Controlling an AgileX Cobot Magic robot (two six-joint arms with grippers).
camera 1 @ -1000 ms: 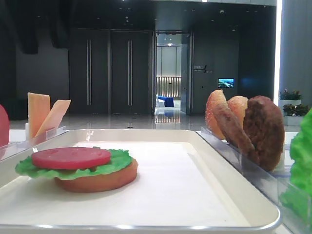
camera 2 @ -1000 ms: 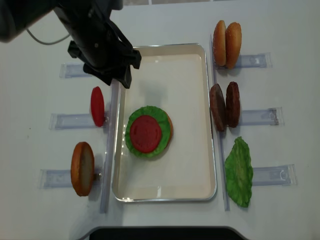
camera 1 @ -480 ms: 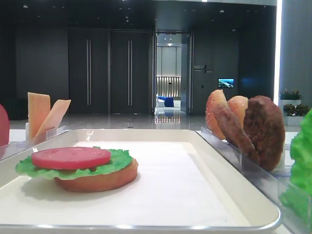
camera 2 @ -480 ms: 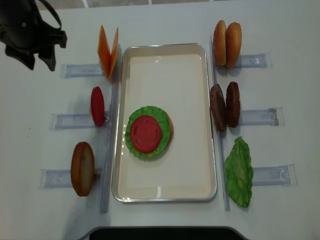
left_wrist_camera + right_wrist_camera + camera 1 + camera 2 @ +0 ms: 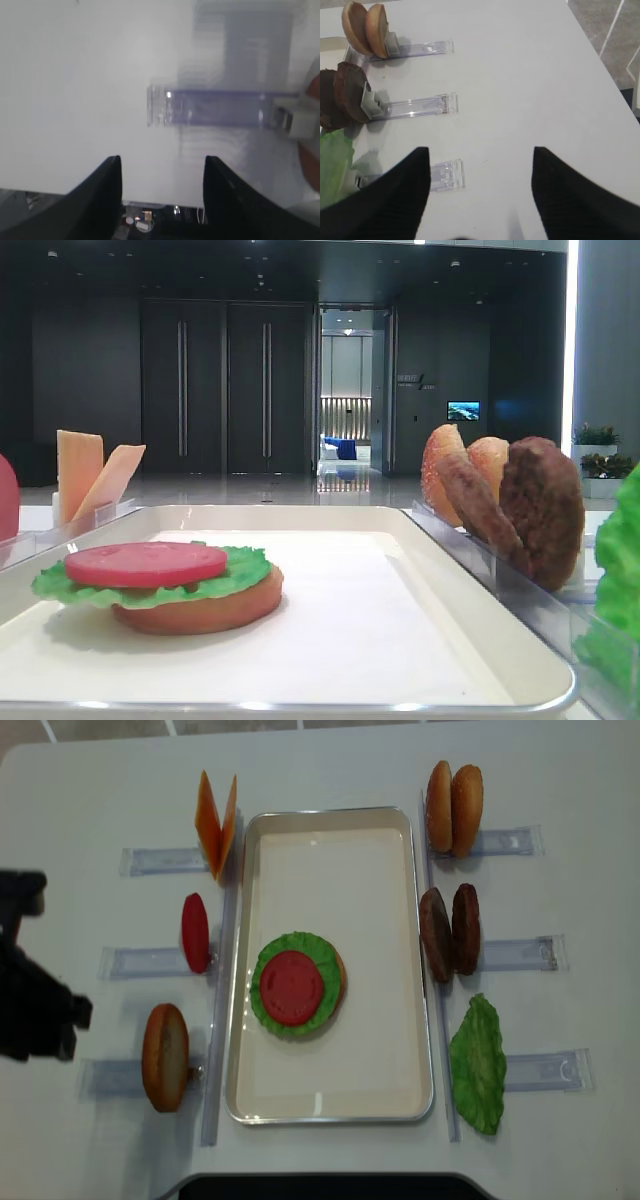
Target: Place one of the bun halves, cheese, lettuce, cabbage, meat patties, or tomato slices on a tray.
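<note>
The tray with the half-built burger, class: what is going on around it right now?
A two-armed robot is building a burger from fake food. On the tray a bun half carries lettuce and a tomato slice. Neither gripper holds anything: the left gripper hangs open over the table beside a clear rack, and the right gripper is open too. Cheese, patties, more buns and a spare tomato slice wait in the racks.

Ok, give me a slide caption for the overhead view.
Bun half, lettuce and tomato slice stacked on the tray; remaining ingredients wait in side racks.
</note>
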